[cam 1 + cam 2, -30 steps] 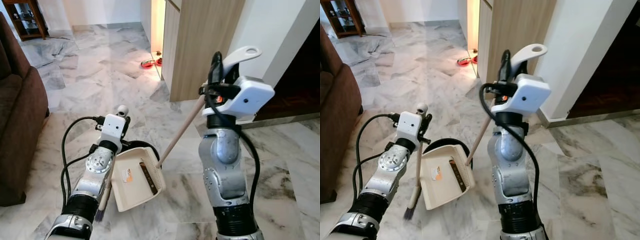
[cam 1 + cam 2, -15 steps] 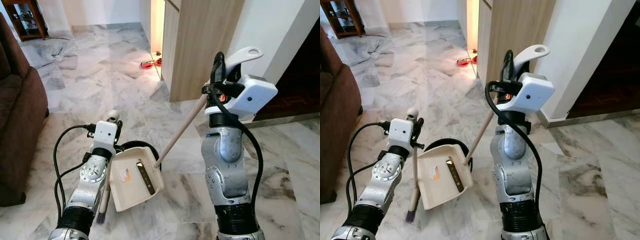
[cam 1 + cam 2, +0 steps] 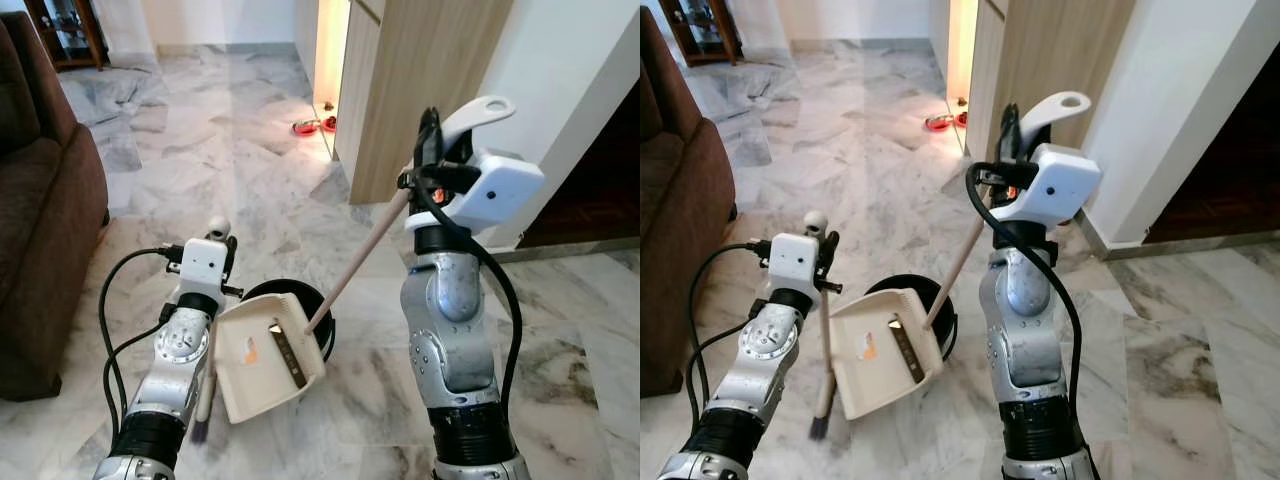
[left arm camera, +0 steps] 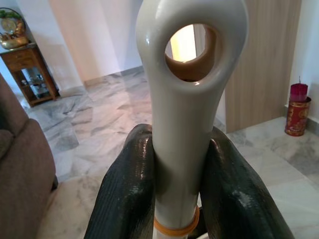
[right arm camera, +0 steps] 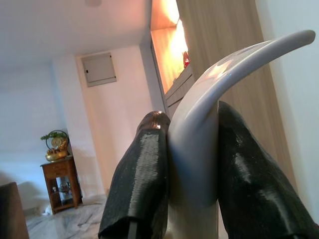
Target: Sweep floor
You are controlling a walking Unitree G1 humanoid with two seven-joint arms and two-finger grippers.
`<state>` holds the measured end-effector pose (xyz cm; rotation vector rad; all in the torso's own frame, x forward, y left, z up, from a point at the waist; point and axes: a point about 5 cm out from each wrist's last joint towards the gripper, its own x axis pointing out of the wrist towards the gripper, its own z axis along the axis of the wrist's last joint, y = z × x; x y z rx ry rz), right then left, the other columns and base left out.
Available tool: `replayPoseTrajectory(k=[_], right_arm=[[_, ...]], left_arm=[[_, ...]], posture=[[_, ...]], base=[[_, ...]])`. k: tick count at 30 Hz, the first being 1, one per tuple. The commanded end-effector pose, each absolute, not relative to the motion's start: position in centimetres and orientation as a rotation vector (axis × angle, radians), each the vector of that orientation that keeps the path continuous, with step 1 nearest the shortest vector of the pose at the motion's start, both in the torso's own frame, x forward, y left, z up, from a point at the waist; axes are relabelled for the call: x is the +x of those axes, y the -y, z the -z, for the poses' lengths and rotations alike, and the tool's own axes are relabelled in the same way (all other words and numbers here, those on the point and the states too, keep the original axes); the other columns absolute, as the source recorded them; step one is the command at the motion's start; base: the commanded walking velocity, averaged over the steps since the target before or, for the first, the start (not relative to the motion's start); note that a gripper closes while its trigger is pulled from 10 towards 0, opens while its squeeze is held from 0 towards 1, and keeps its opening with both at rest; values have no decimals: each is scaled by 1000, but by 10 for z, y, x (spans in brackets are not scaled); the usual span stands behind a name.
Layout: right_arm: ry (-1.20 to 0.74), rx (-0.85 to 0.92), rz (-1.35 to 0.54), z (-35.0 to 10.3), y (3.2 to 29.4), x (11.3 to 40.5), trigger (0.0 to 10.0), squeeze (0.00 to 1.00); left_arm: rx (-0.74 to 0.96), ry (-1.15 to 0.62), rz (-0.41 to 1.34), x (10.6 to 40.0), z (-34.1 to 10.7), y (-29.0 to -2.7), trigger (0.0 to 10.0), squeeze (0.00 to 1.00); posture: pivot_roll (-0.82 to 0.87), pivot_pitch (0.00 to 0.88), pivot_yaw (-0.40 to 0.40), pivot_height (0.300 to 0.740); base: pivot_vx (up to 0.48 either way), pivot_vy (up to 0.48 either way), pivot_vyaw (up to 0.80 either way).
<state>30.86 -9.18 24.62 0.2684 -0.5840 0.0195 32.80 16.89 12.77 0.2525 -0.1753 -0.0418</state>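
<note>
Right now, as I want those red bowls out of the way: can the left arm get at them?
Probably not. The left gripper is shut on the broom, and the red bowls lie far off across the floor by the cabinet, well beyond the dustpan.

The marble floor (image 3: 250,130) and wooden cabinet (image 3: 1040,60) are seen forward and downward by both head eyes, which share nearly the whole scene. From each wrist, a handle is viewed very closely between the jaws.
</note>
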Motion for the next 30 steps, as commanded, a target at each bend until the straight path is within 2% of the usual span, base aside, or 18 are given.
replayPoseTrajectory(k=[1,8,16,28,30], right_arm=[[620,296,-24,-256,91,308,10000,0],[613,295,-32,-256,89,309,10000,0],[605,295,-40,-255,88,309,10000,0],[598,297,-46,-255,86,310,10000,0],[596,297,-49,-255,86,310,10000,0]], left_arm=[[246,233,46,330,-141,-164,10000,0],[247,234,41,331,-143,-164,10000,0],[253,234,34,331,-143,-165,10000,0],[242,237,29,331,-145,-165,10000,0],[232,232,24,331,-145,-166,10000,0]], posture=[[156,43,-42,740],[156,46,-41,740],[157,50,-41,740],[159,53,-41,740],[159,52,-40,740]], base=[[0,0,0],[0,152,0],[0,431,0],[0,0,0],[0,480,0]])
